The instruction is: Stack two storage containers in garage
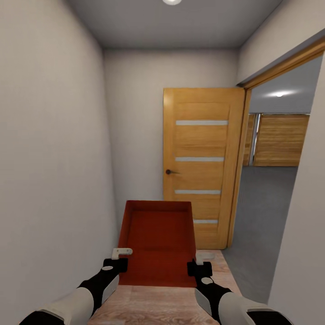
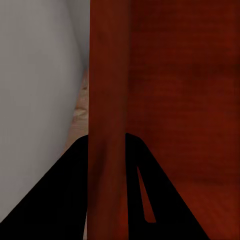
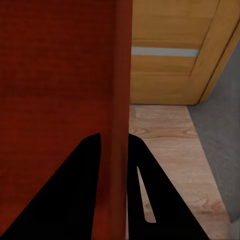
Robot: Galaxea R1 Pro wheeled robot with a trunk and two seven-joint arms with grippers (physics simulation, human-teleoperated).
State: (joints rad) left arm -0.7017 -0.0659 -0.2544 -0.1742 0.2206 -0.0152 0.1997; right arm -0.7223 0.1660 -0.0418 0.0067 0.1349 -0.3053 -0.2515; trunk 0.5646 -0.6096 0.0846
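Note:
I hold one red-orange storage container (image 1: 158, 239) in front of me, above a light wood-plank hallway floor, with its open inside tilted toward the head camera. My left gripper (image 1: 121, 255) is shut on its left wall (image 2: 107, 100), a black finger on each side. My right gripper (image 1: 198, 262) is shut on its right wall (image 3: 117, 75) in the same way. The second container is out of view. Through a doorway on the right I see the garage, with its dark grey floor (image 1: 262, 216) and a wooden-plank garage door (image 1: 280, 140).
I stand in a narrow hallway with pale walls close on the left (image 1: 54, 180) and ahead. An orange-brown door (image 1: 203, 171) stands swung open against the far wall, beside the doorway frame (image 1: 238, 180). A white wall (image 1: 300, 253) edges the doorway at the near right.

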